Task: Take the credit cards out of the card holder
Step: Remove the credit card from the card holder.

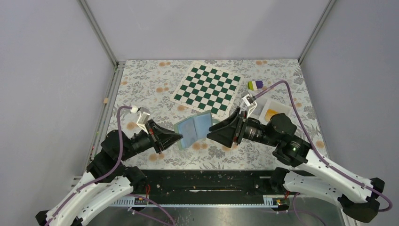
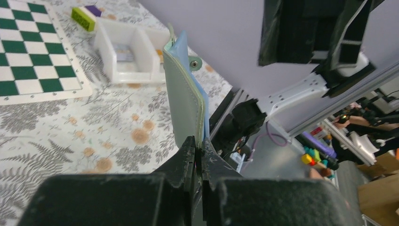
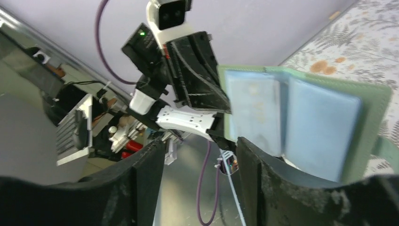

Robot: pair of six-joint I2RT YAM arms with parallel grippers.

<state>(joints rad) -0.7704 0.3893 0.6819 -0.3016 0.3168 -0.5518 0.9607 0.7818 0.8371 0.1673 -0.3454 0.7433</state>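
Left gripper [image 1: 178, 137]: jaws pinched tight on one edge of the card holder [image 1: 194, 129]. The left wrist view shows that edge clamped between the fingertips and the holder rising straight out beyond them, teal-green cover outward.

Card holder: held up off the table between the two grippers, open like a book. Its light blue inside faces the right gripper [image 1: 210, 131]. Two blue pocket panels show in the right wrist view. The one nearer the left gripper has faint pale marks, too blurred to tell whether a card sits in it.

Right gripper: jaws spread wide, gripping nothing. The tips are level with the holder's free edge, just beside it. One finger [image 3: 256, 165] overlaps the holder's lower edge in its own camera; I cannot tell whether it touches.

Behind the right gripper's wrist, on the table: white tray [image 1: 281, 106] with two compartments. An orange-yellow credit card [image 1: 271, 113] lies in one; a pale printed card [image 2: 123, 52] lies in the other.

Beyond the tray, further from that hand: purple-and-yellow-green block [image 1: 255, 84]. Chequered mat [image 1: 207, 88] lies flat beyond both grippers' tips.
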